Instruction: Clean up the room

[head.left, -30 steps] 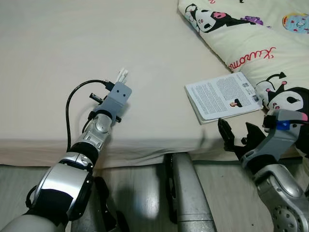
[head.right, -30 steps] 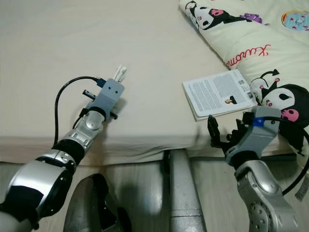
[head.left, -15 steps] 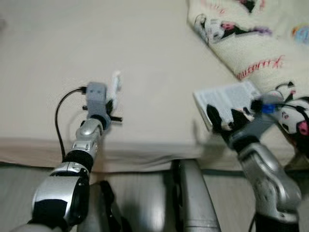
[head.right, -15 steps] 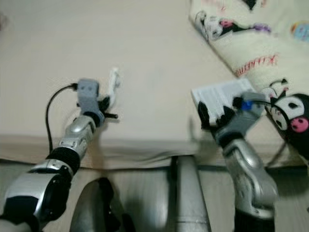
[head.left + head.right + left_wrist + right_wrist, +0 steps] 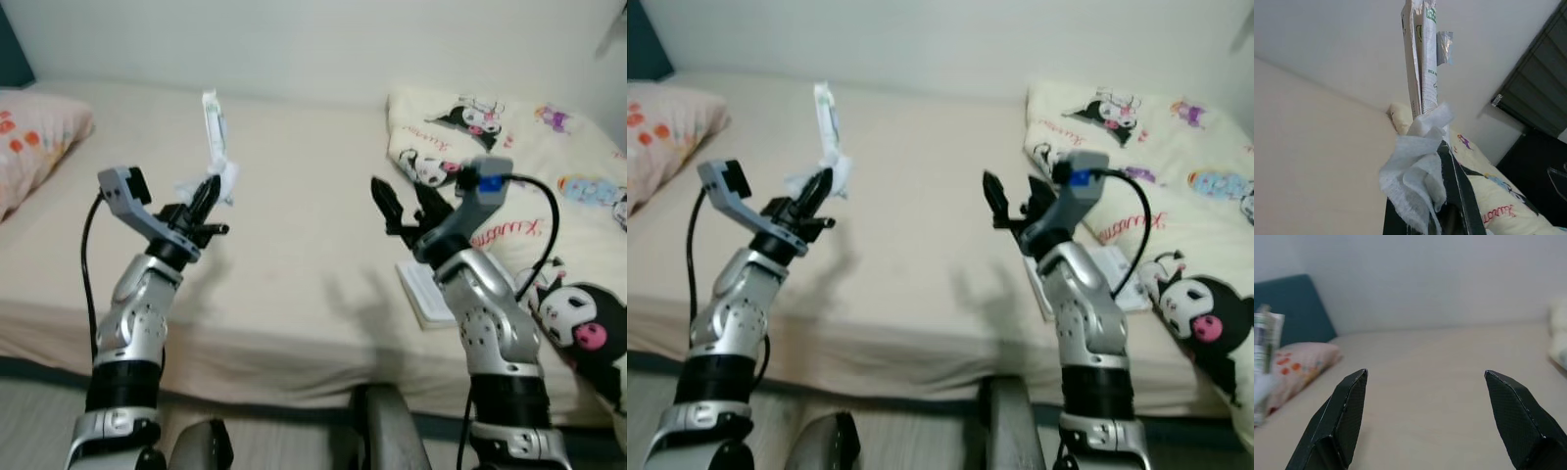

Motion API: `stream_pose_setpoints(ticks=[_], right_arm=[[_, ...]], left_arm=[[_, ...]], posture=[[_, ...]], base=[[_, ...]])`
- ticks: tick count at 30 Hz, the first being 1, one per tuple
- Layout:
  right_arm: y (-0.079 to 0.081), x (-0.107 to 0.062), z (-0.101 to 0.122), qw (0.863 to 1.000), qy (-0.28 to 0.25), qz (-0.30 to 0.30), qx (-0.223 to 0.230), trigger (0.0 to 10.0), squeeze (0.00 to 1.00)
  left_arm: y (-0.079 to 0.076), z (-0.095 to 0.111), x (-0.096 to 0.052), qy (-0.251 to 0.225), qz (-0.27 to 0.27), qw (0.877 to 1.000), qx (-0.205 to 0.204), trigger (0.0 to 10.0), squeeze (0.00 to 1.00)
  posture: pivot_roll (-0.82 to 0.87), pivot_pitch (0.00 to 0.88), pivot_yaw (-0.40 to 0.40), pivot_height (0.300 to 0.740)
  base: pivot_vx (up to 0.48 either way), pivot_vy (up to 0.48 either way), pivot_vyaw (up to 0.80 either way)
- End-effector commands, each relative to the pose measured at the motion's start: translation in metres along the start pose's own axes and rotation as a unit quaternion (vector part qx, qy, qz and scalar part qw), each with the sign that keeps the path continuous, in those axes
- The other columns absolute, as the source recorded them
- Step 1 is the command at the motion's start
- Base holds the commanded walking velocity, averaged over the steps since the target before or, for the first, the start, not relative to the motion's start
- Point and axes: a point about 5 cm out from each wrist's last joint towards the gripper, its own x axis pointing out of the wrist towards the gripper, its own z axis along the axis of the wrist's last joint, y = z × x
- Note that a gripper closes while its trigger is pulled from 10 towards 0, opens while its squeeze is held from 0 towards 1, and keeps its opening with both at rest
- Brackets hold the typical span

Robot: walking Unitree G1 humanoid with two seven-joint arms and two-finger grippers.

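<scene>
Up close from the left wrist, the wrapper (image 5: 1420, 58) shows green print, with a crumpled tissue (image 5: 1415, 178) bunched below it. The left gripper (image 5: 204, 196) pinches both, raised above the bed (image 5: 294, 245). The right gripper (image 5: 402, 208) is raised too, fingers spread, above a booklet (image 5: 426, 294) beside the cartoon blanket (image 5: 549, 186).

**Little that reads**

The cartoon blanket (image 5: 549, 147) carries pink cursive lettering (image 5: 509, 232), too blurred here to spell out. The booklet (image 5: 1114, 266) on the bed shows no legible print. The long wrapper (image 5: 1420, 58) has small green and grey print that cannot be read.
</scene>
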Motion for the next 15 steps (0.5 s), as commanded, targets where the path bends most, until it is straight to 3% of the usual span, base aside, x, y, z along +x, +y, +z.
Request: stream_pose_setpoints(ticks=[1,4,7,10,11,13,15], right_arm=[[0.002,0.002,-0.017,1.0,0.022,0.01,0.006,10.0,0.0],[0.007,0.002,-0.031,0.999,0.04,0.024,0.014,10.0,0.0],[0.011,-0.002,-0.053,0.997,0.072,0.032,0.016,10.0,0.0],[0.001,-0.022,-0.095,0.99,0.142,0.019,-0.003,10.0,0.0],[0.001,-0.022,-0.095,0.99,0.142,0.019,-0.003,10.0,0.0],[-0.013,-0.041,-0.115,0.984,0.179,0.001,-0.01,10.0,0.0],[-0.02,-0.049,-0.122,0.981,0.193,-0.008,-0.01,10.0,0.0]], left_arm=[[0.0,-0.008,-0.009,0.023,0.031,0.999,0.01,10.0,0.0],[0.002,-0.017,-0.018,0.042,0.059,0.997,0.011,10.0,0.0],[0.005,-0.034,-0.033,0.085,0.076,0.993,0.045,10.0,0.0],[0.013,-0.059,-0.062,0.139,0.096,0.982,0.083,10.0,0.0],[0.013,-0.059,-0.062,0.139,0.096,0.982,0.083,10.0,0.0],[0.023,-0.069,-0.081,0.159,0.119,0.977,0.082,10.0,0.0],[0.026,-0.072,-0.089,0.167,0.133,0.974,0.079,10.0,0.0]], posture=[[-0.01,0.0,-0.039,0.58],[0.0,0.0,-0.047,0.59],[0.01,0.0,-0.047,0.6],[0.01,0.0,-0.044,0.615],[0.01,0.0,-0.044,0.615],[0.0,0.0,-0.043,0.624],[0.0,0.0,-0.043,0.629]], base=[[0.0,0.0,0.0],[0.0,0.0,0.0],[0.0,0.0,0.0],[0.0,0.0,0.0],[0.0,0.0,0.0],[0.0,0.0,0.0],[0.0,0.0,0.0]])
